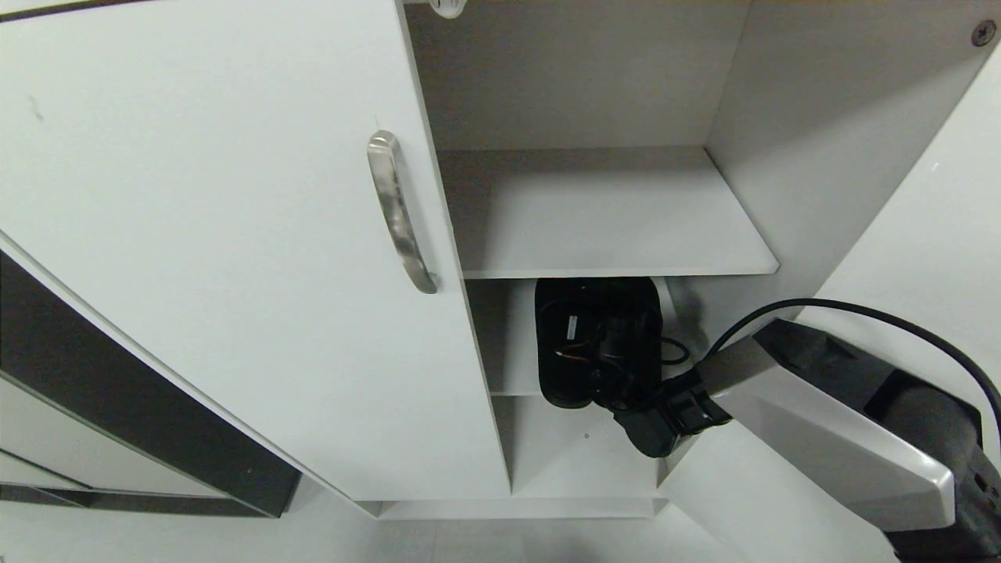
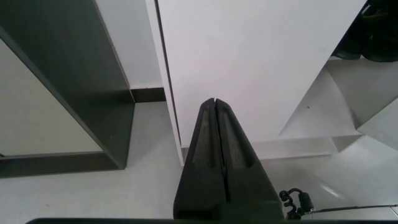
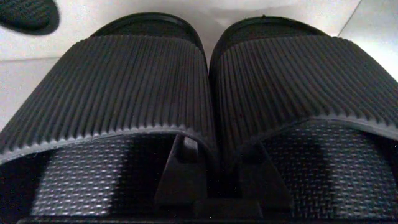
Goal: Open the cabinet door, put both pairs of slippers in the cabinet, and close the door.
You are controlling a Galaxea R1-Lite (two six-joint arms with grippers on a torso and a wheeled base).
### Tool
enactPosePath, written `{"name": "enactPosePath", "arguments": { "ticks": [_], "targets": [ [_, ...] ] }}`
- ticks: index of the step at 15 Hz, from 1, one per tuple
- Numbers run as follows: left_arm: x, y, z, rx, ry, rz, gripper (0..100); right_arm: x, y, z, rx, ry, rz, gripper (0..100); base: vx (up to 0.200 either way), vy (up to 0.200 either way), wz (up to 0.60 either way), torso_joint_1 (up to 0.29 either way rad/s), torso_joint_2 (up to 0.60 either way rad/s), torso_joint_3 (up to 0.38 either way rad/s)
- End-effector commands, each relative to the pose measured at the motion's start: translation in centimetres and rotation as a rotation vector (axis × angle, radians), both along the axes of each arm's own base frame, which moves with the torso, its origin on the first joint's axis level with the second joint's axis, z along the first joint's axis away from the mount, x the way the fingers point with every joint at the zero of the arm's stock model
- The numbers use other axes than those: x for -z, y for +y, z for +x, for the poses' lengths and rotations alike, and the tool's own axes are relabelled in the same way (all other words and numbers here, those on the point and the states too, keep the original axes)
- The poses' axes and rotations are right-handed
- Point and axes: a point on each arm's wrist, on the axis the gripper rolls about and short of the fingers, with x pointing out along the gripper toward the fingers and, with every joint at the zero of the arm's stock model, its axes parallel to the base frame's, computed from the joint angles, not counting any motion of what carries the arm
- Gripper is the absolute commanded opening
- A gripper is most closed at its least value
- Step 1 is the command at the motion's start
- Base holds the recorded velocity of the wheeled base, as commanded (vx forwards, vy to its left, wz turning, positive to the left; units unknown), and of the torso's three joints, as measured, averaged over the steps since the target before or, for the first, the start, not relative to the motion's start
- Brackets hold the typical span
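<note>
Slippers (image 1: 594, 336): black pair, side by side in the lower compartment under the shelf (image 1: 610, 211), pinched by their two inner walls in the right gripper (image 3: 214, 158). Left gripper (image 2: 214, 155) is pressed flat on nothing, outside by the closed door (image 1: 235, 234).

Risks:
- Thin pinch, so one slipper could twist loose.
- Wrist or cable (image 1: 860, 310) could snag the shelf's front edge on withdrawal.
- Dark shape (image 3: 25, 15) alongside, probably the other pair but hard to tell, could get shoved.

Room is tight overhead and sideways, open toward the front.

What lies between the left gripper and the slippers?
The closed cabinet door: in the left wrist view its white panel stands between the left gripper and the slippers.
</note>
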Motion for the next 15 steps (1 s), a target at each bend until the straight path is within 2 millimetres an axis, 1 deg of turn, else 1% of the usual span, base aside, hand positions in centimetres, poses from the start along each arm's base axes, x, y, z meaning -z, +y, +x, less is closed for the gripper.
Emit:
{"name": "enactPosePath", "arguments": {
  "ticks": [1,8,9,11,13,15],
  "targets": [
    [0.0,0.0,0.0,-0.001,0.000,-0.002,0,0.5,0.1,0.5,0.005,-0.004,0.002,0,0.000,0.000,0.00,0.000,0.00,0.000],
    [0.0,0.0,0.0,-0.001,0.000,-0.003,0,1.3,0.2,0.7,0.005,0.009,-0.007,0,0.000,0.000,0.00,0.000,0.00,0.000],
    [0.0,0.0,0.0,-0.001,0.000,-0.002,0,1.3,0.2,0.7,0.005,0.009,-0.007,100,0.000,0.000,0.00,0.000,0.00,0.000],
    [0.0,0.0,0.0,-0.001,0.000,-0.003,0,1.3,0.2,0.7,0.008,0.009,-0.007,100,0.000,0.000,0.00,0.000,0.00,0.000],
    [0.0,0.0,0.0,-0.001,0.000,-0.005,0,0.9,0.3,0.4,0.003,0.003,-0.002,100,0.000,0.000,0.00,0.000,0.00,0.000],
    [0.0,0.0,0.0,-0.001,0.000,-0.005,0,0.5,0.2,-0.4,-0.003,0.011,-0.010,100,0.000,0.000,0.00,0.000,0.00,0.000]
  ]
}}
